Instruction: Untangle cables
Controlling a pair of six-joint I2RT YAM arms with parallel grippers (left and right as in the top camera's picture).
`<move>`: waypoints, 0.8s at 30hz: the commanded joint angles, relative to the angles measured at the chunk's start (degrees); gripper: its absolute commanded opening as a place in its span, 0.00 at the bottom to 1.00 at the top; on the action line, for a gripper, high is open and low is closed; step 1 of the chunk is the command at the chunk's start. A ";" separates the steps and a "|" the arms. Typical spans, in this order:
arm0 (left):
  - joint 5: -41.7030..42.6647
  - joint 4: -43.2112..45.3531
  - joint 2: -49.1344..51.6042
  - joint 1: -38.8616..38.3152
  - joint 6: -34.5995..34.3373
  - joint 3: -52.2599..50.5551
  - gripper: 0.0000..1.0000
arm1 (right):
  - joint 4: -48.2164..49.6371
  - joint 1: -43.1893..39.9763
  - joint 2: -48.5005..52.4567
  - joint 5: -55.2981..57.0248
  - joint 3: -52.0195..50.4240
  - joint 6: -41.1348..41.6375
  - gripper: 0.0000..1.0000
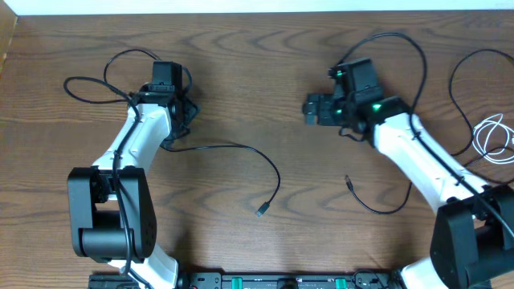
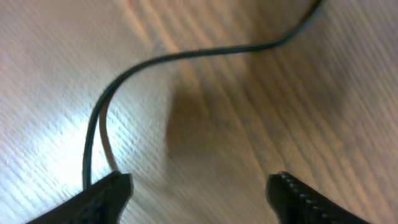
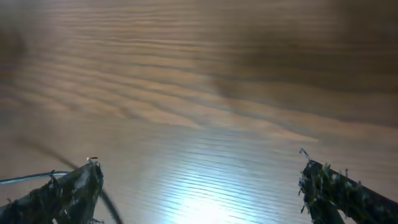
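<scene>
Lower centre, a thin black cable (image 1: 241,148) ends in a small plug. A second black cable (image 1: 377,210) curves at lower right. The left gripper (image 2: 199,190) is released, with the first cable beside one finger. The right gripper (image 3: 199,177) gapes, empty. A white cable (image 1: 491,132) lies coiled at the right edge.

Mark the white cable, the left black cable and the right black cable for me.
white cable (image 1: 480,135), overhead view, loop at the right edge
left black cable (image 1: 241,145), overhead view, middle stretch
right black cable (image 1: 377,210), overhead view, bottom of its curve
</scene>
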 commanded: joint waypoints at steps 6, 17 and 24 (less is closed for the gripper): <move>-4.72 0.17 0.76 0.35 13.14 -0.39 0.71 | 3.85 6.95 0.20 8.98 -0.42 -0.44 0.99; -4.55 14.21 0.76 0.37 31.87 -0.37 0.64 | 12.15 11.58 11.65 8.94 -0.42 2.32 0.99; -4.59 22.21 1.31 1.20 32.83 -0.37 0.57 | 15.69 11.34 16.96 9.18 -0.42 2.27 0.99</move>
